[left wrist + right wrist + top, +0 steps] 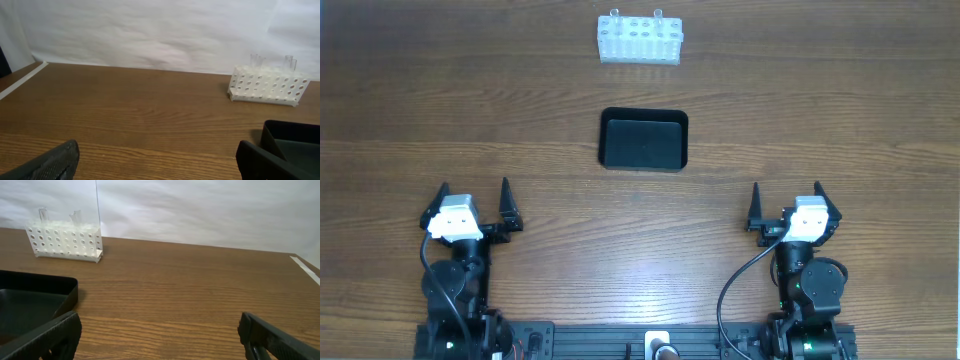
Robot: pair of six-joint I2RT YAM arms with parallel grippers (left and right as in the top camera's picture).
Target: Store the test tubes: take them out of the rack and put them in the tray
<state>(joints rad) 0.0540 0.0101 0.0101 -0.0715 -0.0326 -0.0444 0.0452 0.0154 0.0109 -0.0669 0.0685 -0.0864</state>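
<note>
No tube taken yet: two tubes upright in rack, top centre; tray mid-frame. Both arms' jaws apart, well above the table. Next likely: reach rack, pinch tube.

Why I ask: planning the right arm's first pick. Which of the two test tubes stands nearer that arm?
The test tube standing right of middle in the rack; the other test tube stands near its left end, on the left arm's side.
</note>
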